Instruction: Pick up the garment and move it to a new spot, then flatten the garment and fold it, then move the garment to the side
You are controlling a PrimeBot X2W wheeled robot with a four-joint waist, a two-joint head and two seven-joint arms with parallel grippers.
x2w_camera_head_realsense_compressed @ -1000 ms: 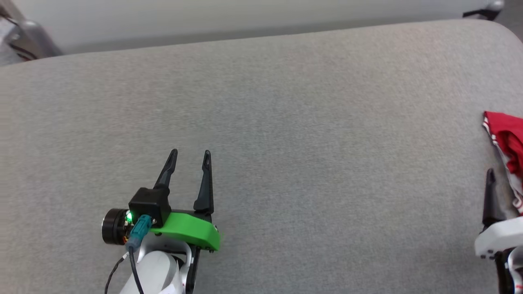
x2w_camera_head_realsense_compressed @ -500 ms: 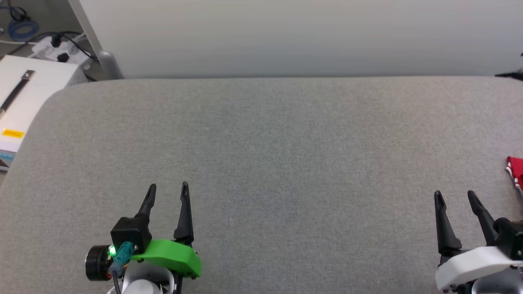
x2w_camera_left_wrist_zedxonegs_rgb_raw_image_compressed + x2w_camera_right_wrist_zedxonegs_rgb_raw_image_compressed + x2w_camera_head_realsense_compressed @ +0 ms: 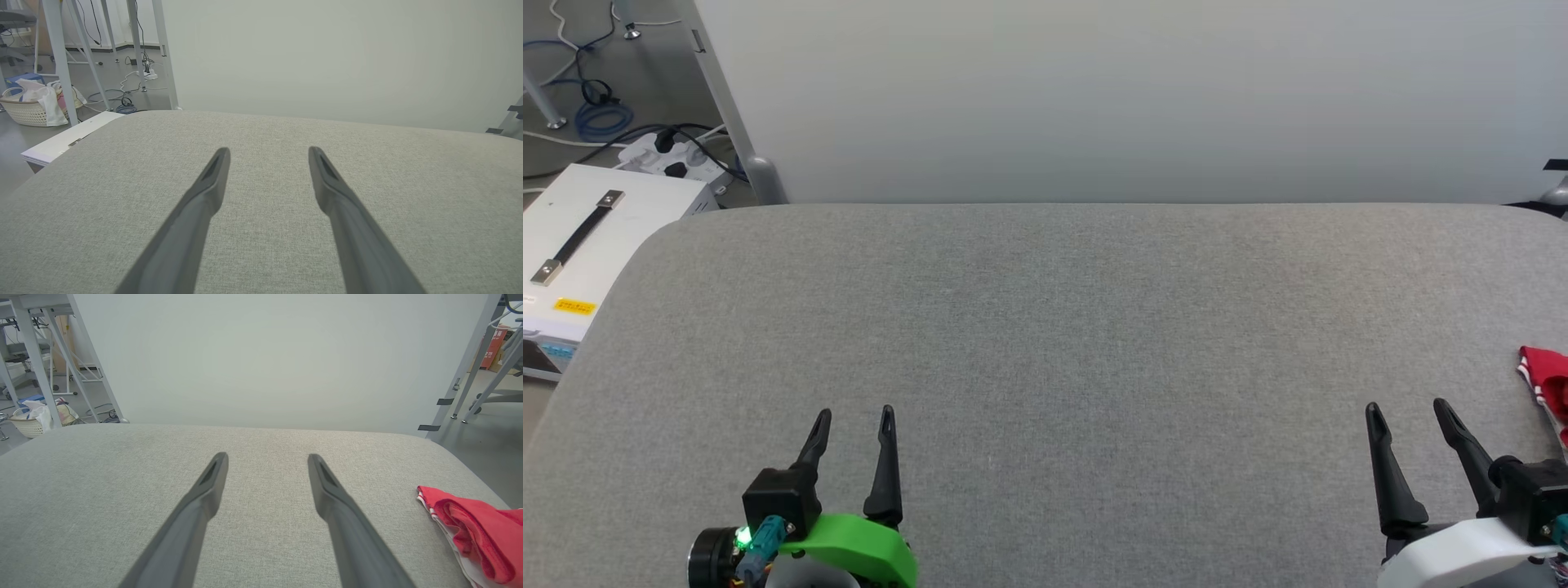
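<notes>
White box [image 3: 596, 237] beside far left rounded corner of grey fabric surface [image 3: 1045, 310]. Left end effector [image 3: 856, 411] near front edge, fingers parted, empty. Wide open stretch of cloth across middle; back edge runs along pale wall [image 3: 1094, 98]. Right end effector [image 3: 1405, 404] likewise parted, empty. Garment [image 3: 1550, 376] just right of it, not touching, at right edge: red bunched folds, red-and-white striped trim, white layer beneath.
</notes>
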